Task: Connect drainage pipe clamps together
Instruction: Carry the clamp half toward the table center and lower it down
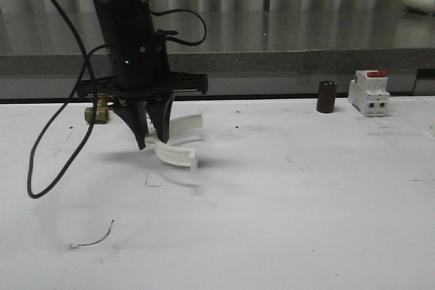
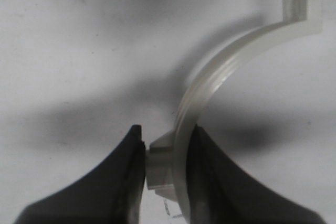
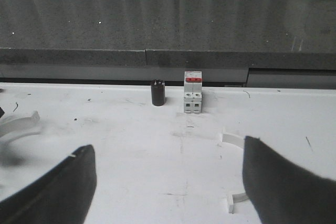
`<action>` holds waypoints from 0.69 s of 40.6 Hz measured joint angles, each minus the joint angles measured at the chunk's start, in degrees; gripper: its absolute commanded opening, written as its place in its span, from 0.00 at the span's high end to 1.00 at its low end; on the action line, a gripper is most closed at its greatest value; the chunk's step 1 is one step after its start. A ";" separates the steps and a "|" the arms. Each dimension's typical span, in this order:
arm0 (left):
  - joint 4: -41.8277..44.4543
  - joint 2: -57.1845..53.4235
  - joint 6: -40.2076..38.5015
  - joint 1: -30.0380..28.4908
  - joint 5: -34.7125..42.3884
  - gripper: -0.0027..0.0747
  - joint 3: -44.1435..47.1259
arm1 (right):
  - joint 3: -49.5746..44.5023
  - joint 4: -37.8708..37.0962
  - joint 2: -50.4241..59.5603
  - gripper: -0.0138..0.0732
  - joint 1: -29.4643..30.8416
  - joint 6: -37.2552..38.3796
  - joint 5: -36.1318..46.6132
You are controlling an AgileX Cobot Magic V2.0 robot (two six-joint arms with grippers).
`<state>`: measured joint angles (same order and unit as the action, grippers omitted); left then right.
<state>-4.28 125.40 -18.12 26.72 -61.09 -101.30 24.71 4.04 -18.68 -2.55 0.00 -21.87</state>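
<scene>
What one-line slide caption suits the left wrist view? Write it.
Left gripper clamps a white plastic half-ring pipe clamp by its nub, above the white table.

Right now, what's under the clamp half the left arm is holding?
Under the held clamp half there is bare white table and its shadow. The left end effector pinches the nub at the middle of its curve, and the fingers cover the table below that nub.

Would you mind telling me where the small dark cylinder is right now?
In the front view, the small dark cylinder stands upright at the table's far right edge, just left of the white boxy breaker with red top.
</scene>
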 measured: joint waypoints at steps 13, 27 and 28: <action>0.09 1.64 -0.58 0.00 0.00 0.70 -0.04 | 0.00 0.00 0.00 0.16 0.00 0.00 0.00; 0.09 1.64 -0.67 0.00 -0.55 0.50 -0.27 | 0.00 0.00 0.00 0.16 0.00 0.00 0.00; 0.09 1.64 -0.67 0.00 -0.84 0.49 -0.40 | 0.00 0.00 0.00 0.16 0.00 0.00 0.00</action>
<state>-4.18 127.04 -18.79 26.72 -61.92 -101.69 24.71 4.04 -18.68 -2.55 0.00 -21.87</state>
